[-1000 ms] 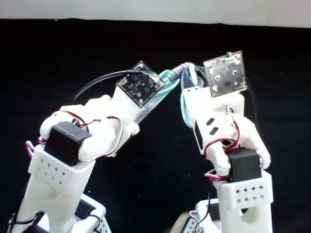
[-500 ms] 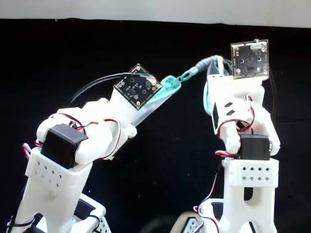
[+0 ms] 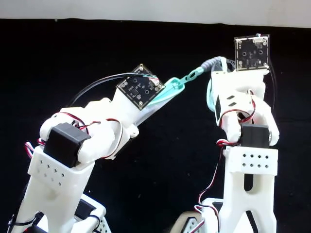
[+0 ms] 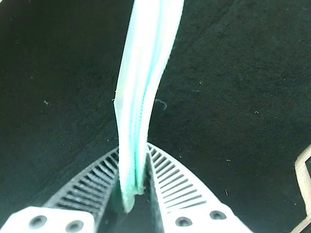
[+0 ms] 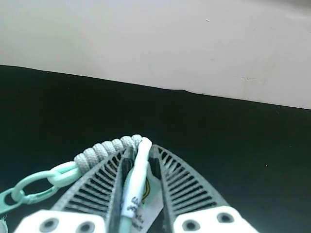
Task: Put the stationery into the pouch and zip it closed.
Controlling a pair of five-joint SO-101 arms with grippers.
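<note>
Both arms are raised above the black table. The pouch (image 3: 154,106), a translucent strip with a teal edge, hangs from my left gripper (image 3: 164,93), which sits under its camera board. In the left wrist view the left gripper (image 4: 133,190) is shut on the pouch's (image 4: 146,73) ribbed end. A teal chain (image 3: 192,75) and a grey braided cord (image 3: 209,63) run from the pouch to my right gripper (image 3: 217,67). The right gripper (image 5: 138,151) is shut on the cord (image 5: 104,151) and a white tag (image 5: 136,187), with the chain (image 5: 34,188) trailing off. No stationery shows.
A black cloth (image 3: 58,58) covers the table, with a white wall (image 5: 194,43) along its far edge. The corner of a pale wooden frame (image 4: 303,170) lies on the cloth. Both arm bases (image 3: 248,194) stand at the near edge.
The right arm has swung right and upward, away from the left arm, drawing the cord and chain out taut. The left arm has stayed nearly still, holding the pouch.
</note>
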